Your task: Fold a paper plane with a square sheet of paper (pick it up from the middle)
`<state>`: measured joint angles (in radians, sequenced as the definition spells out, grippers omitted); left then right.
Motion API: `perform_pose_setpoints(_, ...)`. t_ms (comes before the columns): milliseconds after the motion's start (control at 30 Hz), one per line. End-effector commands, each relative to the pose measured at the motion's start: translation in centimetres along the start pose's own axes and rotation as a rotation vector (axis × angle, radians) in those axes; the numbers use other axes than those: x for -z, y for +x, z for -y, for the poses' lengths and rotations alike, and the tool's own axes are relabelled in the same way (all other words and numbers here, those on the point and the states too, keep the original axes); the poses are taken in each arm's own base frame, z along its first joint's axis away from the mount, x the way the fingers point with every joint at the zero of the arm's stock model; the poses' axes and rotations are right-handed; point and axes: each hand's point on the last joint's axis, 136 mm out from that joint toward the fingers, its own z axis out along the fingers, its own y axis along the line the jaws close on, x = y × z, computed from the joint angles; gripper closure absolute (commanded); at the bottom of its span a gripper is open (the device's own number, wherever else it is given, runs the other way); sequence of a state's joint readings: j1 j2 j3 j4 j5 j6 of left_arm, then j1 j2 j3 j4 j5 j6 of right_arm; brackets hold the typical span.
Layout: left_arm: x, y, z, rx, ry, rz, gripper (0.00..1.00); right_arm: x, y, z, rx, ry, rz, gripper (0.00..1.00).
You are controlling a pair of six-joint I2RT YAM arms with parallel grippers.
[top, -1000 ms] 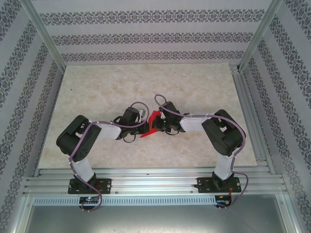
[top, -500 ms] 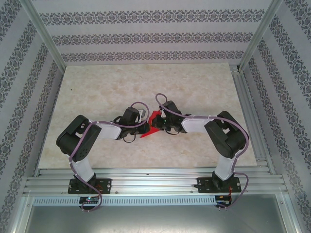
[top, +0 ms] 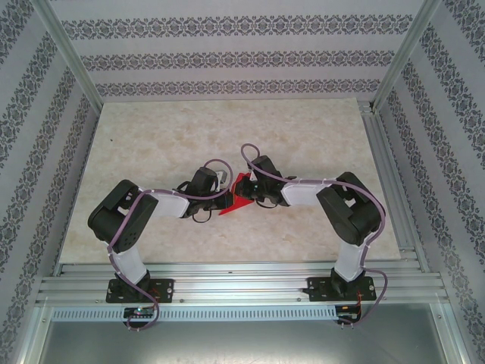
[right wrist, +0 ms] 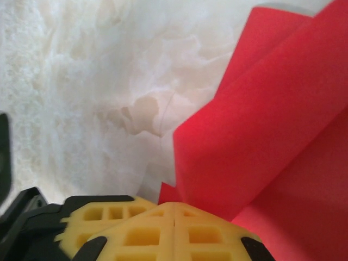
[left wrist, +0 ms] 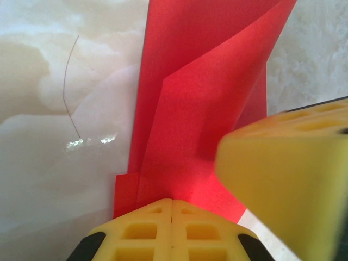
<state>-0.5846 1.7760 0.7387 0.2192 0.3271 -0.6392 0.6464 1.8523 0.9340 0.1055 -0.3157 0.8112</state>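
Observation:
The square sheet of paper (top: 236, 196) is bright red, partly folded, and lies mid-table between both arms. In the left wrist view the paper (left wrist: 201, 103) shows overlapping creased layers fanning away from my left gripper (left wrist: 172, 201). That gripper is shut, its yellow tips resting on the paper's near edge, and one of the right gripper's fingers (left wrist: 288, 179) crowds in from the right. My right gripper (right wrist: 174, 205) is shut too, tips against the paper (right wrist: 272, 136), where one flap lifts off the table. From above, the left gripper (top: 226, 199) and the right gripper (top: 245, 195) meet at the sheet.
The pale marbled tabletop (top: 167, 136) spreads round the paper. Aluminium rails (top: 227, 277) run along the near edge and up the right side, and patterned walls close in the back and sides. A thin hair-like line (left wrist: 68, 81) marks the table surface.
The right arm's wrist has edged slightly left and away over the paper. The left arm has stayed put, and both grippers remain shut.

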Motion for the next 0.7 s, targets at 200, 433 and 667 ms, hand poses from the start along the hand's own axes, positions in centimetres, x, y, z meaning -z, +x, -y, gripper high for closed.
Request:
perform_pose_setpoints(200, -0.6, 4.3, -4.1, 0.038, -0.125, -0.136, 1.00, -1.0, -0.5, 2.7, -0.018, 0.064, 0.002, 0.97)
perform_pose_setpoints(433, -0.4, 4.9, -4.3, 0.026, -0.132, -0.155, 1.00, -1.0, -0.8, 4.6, -0.025, 0.117, 0.003, 0.97)
perform_pose_setpoints(667, -0.3, 5.7, -4.7, 0.021, -0.140, -0.176, 1.00, -0.6, -1.0, 5.7, -0.042, 0.128, 0.007, 0.97)
